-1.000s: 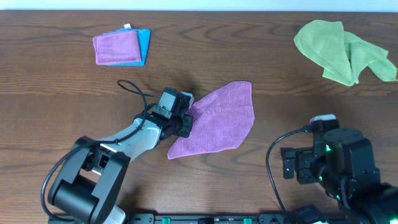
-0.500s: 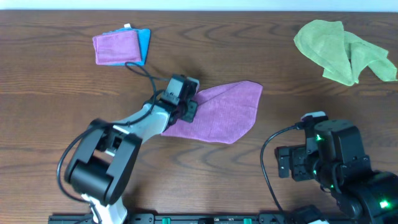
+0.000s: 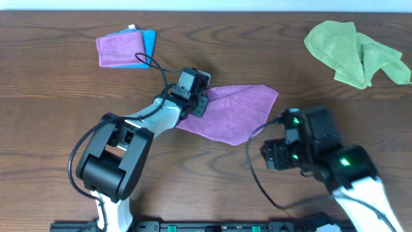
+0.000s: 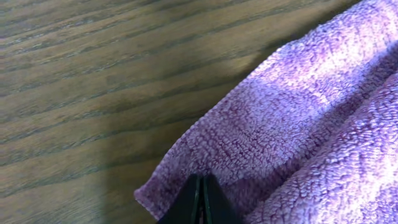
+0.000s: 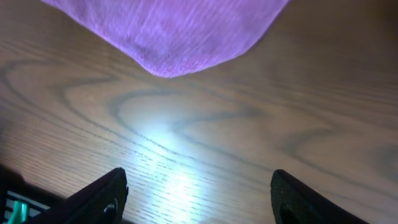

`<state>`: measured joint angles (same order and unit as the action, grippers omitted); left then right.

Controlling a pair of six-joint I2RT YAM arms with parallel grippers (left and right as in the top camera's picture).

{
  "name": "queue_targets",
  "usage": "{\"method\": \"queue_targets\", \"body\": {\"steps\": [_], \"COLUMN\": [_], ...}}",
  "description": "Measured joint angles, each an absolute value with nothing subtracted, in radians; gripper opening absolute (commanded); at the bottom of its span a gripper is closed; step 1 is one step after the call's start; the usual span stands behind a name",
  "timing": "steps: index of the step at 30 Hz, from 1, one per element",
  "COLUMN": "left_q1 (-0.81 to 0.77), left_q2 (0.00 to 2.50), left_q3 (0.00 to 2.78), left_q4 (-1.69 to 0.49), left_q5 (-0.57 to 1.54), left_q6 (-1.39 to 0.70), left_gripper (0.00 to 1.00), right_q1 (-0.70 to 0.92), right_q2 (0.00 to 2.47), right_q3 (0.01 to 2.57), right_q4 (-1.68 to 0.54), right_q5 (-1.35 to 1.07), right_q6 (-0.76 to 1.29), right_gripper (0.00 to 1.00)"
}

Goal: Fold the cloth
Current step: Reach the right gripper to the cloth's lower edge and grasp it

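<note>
The purple cloth (image 3: 235, 113) lies partly folded in the middle of the table. My left gripper (image 3: 197, 105) is shut on the cloth's left edge; in the left wrist view the closed fingertips (image 4: 201, 198) pinch the purple cloth (image 4: 292, 118) near its corner. My right gripper (image 3: 273, 154) is open and empty, just right of the cloth's lower corner. In the right wrist view the open fingers (image 5: 196, 193) hover over bare wood with the cloth's corner (image 5: 174, 37) ahead.
A folded purple cloth on a blue one (image 3: 125, 49) sits at the far left. A crumpled green cloth (image 3: 354, 51) lies at the far right. The left arm's cable (image 3: 158, 67) loops over the table.
My left gripper has dragged the purple cloth forward, flattening it. My right arm has moved left and forward toward the cloth's lower corner.
</note>
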<state>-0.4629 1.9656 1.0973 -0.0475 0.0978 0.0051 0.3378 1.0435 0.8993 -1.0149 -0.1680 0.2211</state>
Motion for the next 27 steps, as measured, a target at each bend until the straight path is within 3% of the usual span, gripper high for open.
{"method": "queue_targets", "body": {"steps": [2,7,8,9,10,14,27], "left_q1": [-0.457,-0.442,-0.441,-0.44,-0.44,-0.44,-0.44], "left_q2": [1.966,1.966,1.966,1.966,1.966,1.966,1.966], "left_q3": [1.097,1.097,1.097,1.097,1.097,1.097,1.097], "left_q4": [-0.048,-0.049,-0.049,-0.049,-0.049,-0.049,-0.049], "left_q5": [0.097,0.097,0.097,0.097,0.097,0.097,0.097], "left_q6": [0.005,0.005,0.005,0.005,0.005,0.005,0.005], "left_gripper": [0.06,0.06,0.06,0.06,0.06,0.06,0.05], "right_q1": [0.338,0.338,0.338,0.338,0.338,0.338,0.377], "right_q2": [1.093,1.224,1.256,1.29,1.322,1.408,1.496], "right_q3": [0.879,0.874,0.874,0.874,0.874,0.873,0.873], "right_q4": [-0.955,-0.823,-0.802,-0.778,-0.756,-0.699,-0.589], "right_q5": [-0.197,-0.255,-0.266,-0.28,-0.293,-0.341,-0.378], "right_q6": [0.224,0.23,0.232,0.235,0.232,0.235,0.237], "right_gripper": [0.73,0.52,0.4,0.21,0.13,0.02,0.02]}}
